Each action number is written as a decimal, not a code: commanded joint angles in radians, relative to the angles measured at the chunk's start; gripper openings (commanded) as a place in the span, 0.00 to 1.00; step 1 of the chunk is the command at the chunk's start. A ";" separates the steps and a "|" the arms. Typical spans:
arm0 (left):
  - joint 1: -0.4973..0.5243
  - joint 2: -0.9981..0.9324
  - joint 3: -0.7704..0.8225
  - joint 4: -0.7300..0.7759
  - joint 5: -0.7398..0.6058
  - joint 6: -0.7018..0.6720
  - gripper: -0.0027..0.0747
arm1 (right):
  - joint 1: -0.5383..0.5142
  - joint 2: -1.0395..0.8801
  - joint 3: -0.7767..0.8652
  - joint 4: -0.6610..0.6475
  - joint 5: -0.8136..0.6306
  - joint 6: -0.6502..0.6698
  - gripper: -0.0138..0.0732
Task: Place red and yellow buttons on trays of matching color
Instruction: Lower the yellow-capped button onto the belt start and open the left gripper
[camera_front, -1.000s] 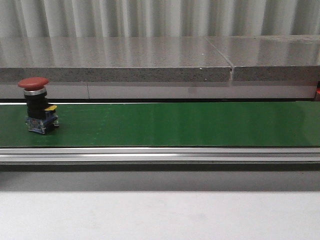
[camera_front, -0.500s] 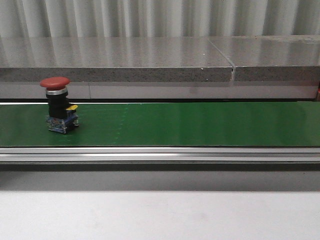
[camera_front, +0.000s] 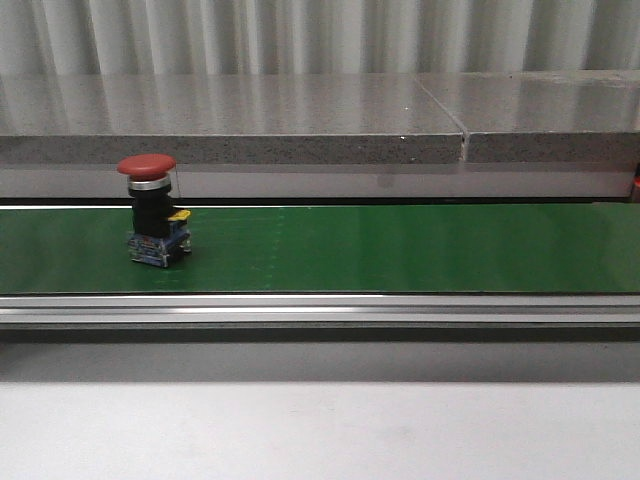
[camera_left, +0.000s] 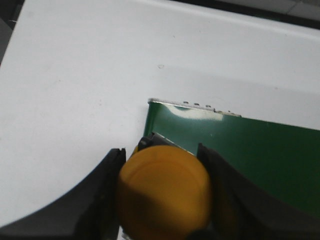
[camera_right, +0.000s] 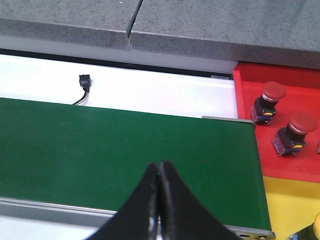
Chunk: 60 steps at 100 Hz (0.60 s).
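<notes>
Red-capped push button (camera_front: 153, 208) stands upright on the green conveyor belt (camera_front: 400, 250), far left. My left end effector (camera_left: 162, 192) clamps a yellow button (camera_left: 164, 195) (awaiting its tray, I judge); my right end effector (camera_right: 159, 192) is pinched closed, empty, beside the red tray (camera_right: 250, 85).

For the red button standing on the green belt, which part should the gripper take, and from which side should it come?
Probably the black body just under the cap of the red button, reached from above. It stands upright on the green belt; the mushroom cap overhangs a narrower body, giving the fingers a ledge against slipping.
</notes>
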 joint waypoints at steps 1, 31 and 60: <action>-0.024 -0.065 0.030 -0.011 -0.076 -0.005 0.01 | 0.002 -0.004 -0.026 0.005 -0.071 -0.011 0.08; -0.066 -0.075 0.192 -0.038 -0.201 -0.005 0.01 | 0.002 -0.004 -0.026 0.005 -0.071 -0.011 0.08; -0.066 -0.013 0.217 -0.041 -0.239 -0.005 0.01 | 0.002 -0.004 -0.026 0.005 -0.071 -0.011 0.08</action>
